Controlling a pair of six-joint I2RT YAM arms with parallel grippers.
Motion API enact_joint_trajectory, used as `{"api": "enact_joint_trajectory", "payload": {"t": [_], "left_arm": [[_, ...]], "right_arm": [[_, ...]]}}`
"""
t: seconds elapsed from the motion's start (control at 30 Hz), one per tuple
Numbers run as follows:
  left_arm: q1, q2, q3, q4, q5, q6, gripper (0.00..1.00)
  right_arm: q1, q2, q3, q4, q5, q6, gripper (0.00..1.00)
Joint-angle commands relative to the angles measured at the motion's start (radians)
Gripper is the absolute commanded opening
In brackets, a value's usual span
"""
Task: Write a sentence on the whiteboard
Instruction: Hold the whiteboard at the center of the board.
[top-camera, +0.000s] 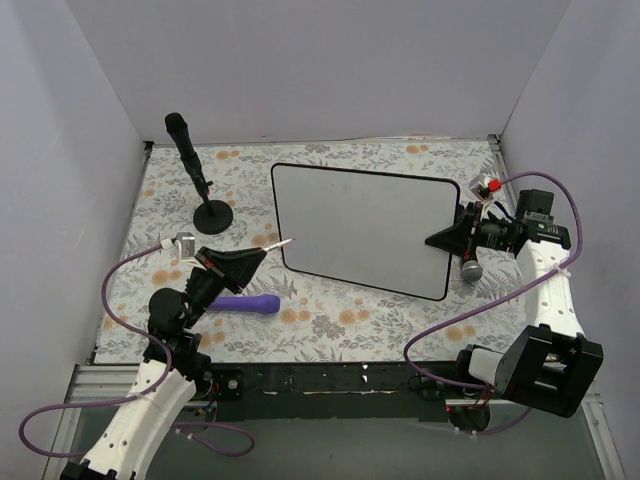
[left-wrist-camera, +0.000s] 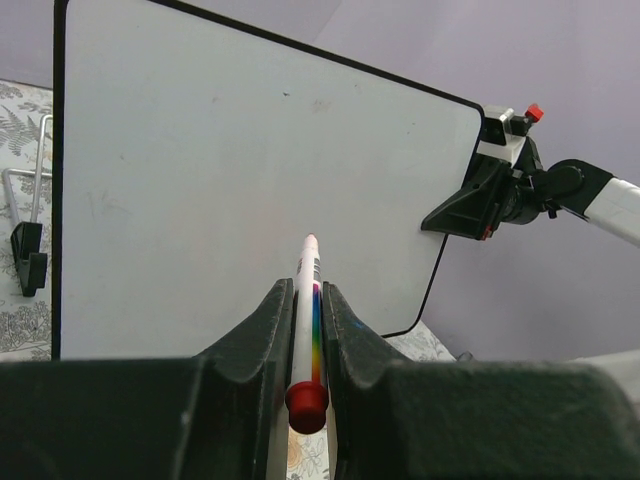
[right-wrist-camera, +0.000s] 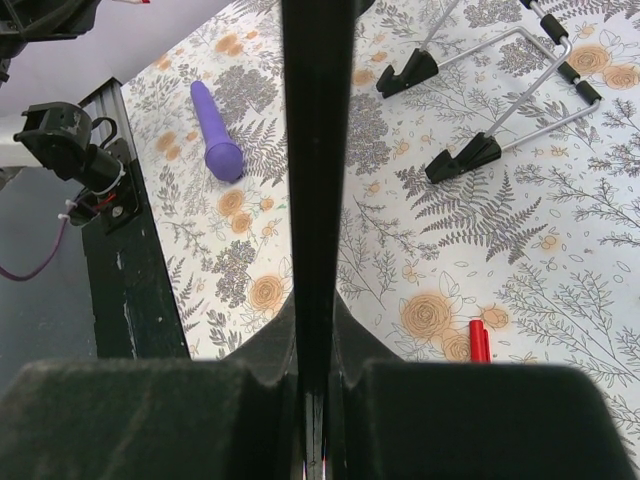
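**Whiteboard held upright at centre-right, both jaws clamped**

Whiteboard (top-camera: 365, 225), large, glossy white with a thin black rounded frame, sits centre-right in my overhead view, its face plain white. My right gripper (top-camera: 445, 240) is closed tight on its right edge. My left gripper (top-camera: 258, 255), lower left, is closed around a slim white marker pen with a red end (left-wrist-camera: 308, 300). Its tip points at the board's left side, and I cannot tell whether it touches. Underneath is a floral-print tablecloth (top-camera: 330, 320) in grey and orange, boxed in by pale lilac walls (top-camera: 320, 70). A purple plastic cylinder (top-camera: 245, 303) lies lower left and a black stick on a round base (top-camera: 195, 165) stands upper left.
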Motion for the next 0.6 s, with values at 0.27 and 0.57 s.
{"api": "enact_joint_trajectory", "payload": {"t": [0.27,0.57], "left_arm": [[0.002,-0.034,-0.047,0.065,-0.07,-0.016,0.0],[0.002,-0.075,-0.067,0.065,-0.114,-0.077,0.0]], "right_arm": [[-0.004,-0.013,-0.028,0.022,0.014,-0.093,0.01],[-0.004,0.004,-0.031,0.013,0.002,-0.118,0.01]]}}
